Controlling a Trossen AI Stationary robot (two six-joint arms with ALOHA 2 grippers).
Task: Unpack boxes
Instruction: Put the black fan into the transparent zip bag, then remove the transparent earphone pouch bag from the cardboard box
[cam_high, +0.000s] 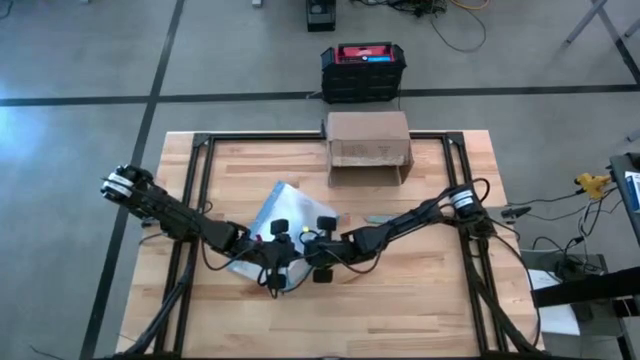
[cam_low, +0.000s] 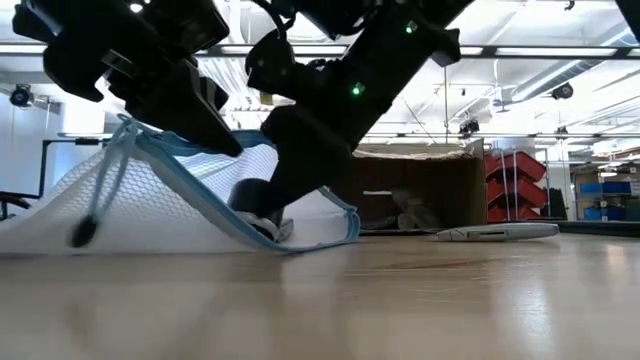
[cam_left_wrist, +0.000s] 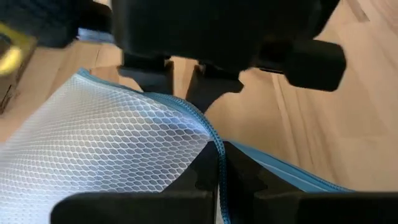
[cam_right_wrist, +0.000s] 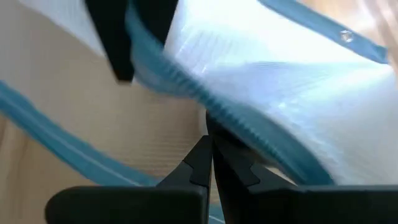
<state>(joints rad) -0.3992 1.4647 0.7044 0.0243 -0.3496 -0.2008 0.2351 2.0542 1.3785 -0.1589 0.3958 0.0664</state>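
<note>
High view looks straight down on a wooden tabletop (cam_high: 420, 300) where both arms meet over a clear mesh pouch with a blue zipper edge (cam_high: 272, 215), lying near the middle, a little toward the left edge. The left gripper (cam_high: 275, 268) has its fingers pinched together on the pouch's blue edge at the near side of the pouch; the left wrist view shows the zipper band (cam_left_wrist: 214, 146) running down into the closed fingertips. The right gripper (cam_high: 312, 262), just beside it, is reaching inside the open pouch, seen in the right wrist view with its closed tips on a dark item. From table height the pouch (cam_low: 150, 205) is lifted at one side. The brown cardboard box (cam_high: 367, 147) sits at the far edge, centre, well apart from both grippers. Behind it, off the table, stands a black-and-red case (cam_high: 363, 72).
</note>
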